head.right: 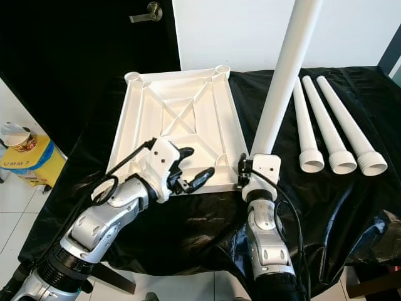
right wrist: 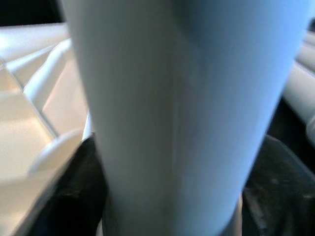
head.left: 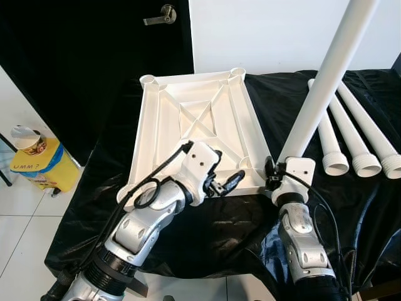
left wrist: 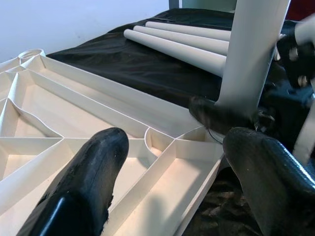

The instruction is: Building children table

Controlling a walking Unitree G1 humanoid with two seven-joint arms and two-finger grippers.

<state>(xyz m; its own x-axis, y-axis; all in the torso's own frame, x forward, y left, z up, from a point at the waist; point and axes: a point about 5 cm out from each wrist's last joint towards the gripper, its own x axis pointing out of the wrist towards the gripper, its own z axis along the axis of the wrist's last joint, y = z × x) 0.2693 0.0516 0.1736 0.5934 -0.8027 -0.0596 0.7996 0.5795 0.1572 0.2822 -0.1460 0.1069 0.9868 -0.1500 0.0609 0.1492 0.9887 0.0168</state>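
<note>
A white table top (head.left: 195, 119) lies upside down on the black-covered table, ribs up, with a round leg socket at each corner. My right gripper (head.left: 279, 168) is shut on a white table leg (head.left: 326, 78) and holds it nearly upright, its lower end at the near right corner socket (head.left: 247, 164). The leg's shaft (right wrist: 172, 113) runs between the right gripper's fingers. My left gripper (head.left: 227, 180) is open over the table top's near edge, close to that same socket (left wrist: 157, 142). Three more white legs (head.left: 357, 135) lie side by side at the right.
A black cloth (head.left: 207, 232) covers the work table. A dark door with a lever handle (head.left: 160, 15) stands behind. A yellow bin holding a paper cup (head.left: 39, 160) sits on the tiled floor at the left. A white wall (head.left: 269, 34) is at the back.
</note>
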